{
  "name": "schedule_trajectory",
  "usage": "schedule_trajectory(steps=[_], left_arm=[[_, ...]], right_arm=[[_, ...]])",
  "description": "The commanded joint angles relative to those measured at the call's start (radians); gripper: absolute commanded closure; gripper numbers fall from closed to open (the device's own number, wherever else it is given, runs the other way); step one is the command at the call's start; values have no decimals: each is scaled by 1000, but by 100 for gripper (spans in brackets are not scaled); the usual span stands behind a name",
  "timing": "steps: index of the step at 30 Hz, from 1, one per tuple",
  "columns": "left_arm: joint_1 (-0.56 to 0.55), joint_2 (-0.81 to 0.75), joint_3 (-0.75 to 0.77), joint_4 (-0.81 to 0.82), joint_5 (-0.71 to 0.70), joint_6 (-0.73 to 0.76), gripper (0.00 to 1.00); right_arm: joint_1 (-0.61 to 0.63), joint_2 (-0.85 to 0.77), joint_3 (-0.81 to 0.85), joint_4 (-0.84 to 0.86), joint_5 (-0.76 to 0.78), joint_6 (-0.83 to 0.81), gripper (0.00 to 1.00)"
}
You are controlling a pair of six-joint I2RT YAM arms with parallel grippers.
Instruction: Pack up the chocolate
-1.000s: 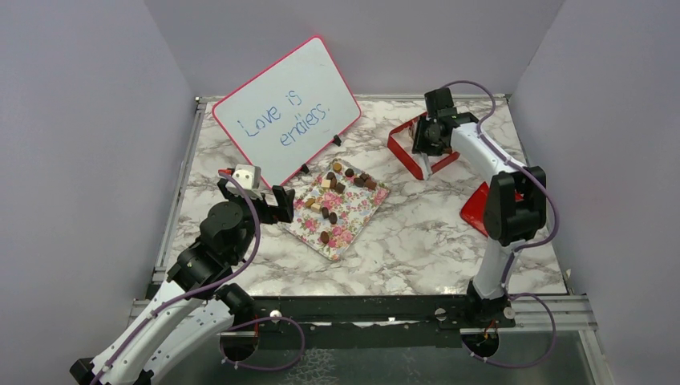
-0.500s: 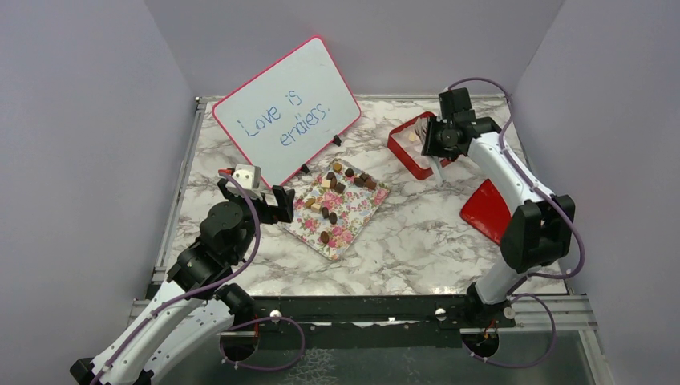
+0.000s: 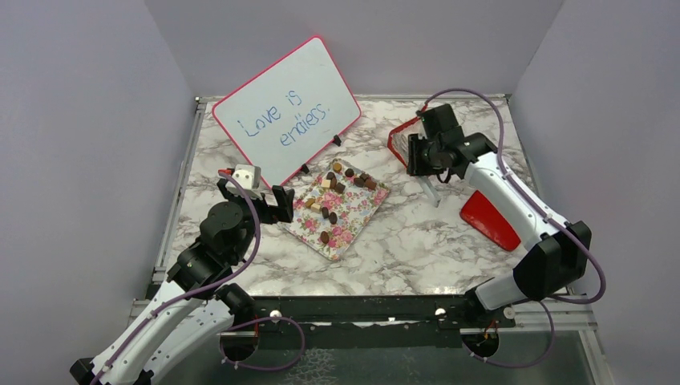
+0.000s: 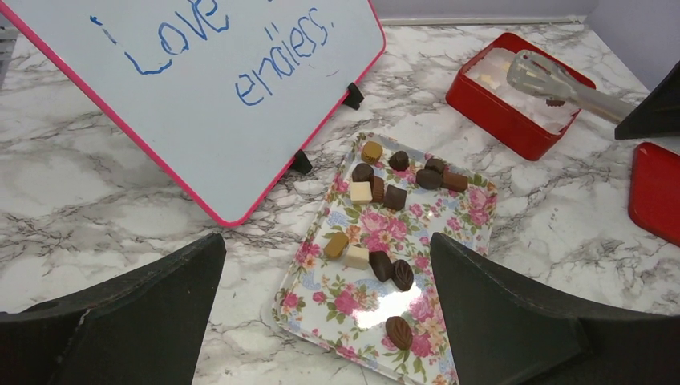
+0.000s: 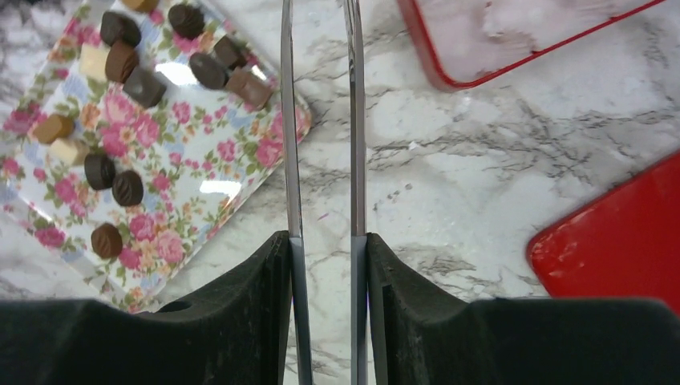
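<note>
The whiteboard [image 3: 286,108] leans just beside the far left edge of the tray [image 3: 353,220], so that side is closed. The left gripper [image 3: 255,195] hangs at its left corner. The table [image 3: 417,241] between tray and red lid [image 3: 491,216] is open. The tongs [image 3: 434,191] cross the gap toward the red box [image 4: 497,116].

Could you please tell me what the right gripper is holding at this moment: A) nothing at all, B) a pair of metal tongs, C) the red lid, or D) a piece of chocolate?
B: the right gripper has its jaws closed on the two arms of the metal tongs.
</note>
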Motion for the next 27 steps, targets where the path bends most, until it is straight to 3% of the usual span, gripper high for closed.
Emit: schedule_trajectory(steps=[1, 13, 19, 27], left_arm=[[-1, -11, -4, 14, -29, 16, 1], [2, -15, 0, 9, -45, 19, 1], [2, -33, -1, 10, -59, 20, 1], [4, -63, 5, 1, -103, 15, 1]], right_arm=[[72, -48, -13, -36, 44, 3, 60], [332, -9, -37, -64, 130, 84, 59], [459, 70, -7, -53, 112, 91, 58], [629, 187, 88, -155, 202, 183, 57]])
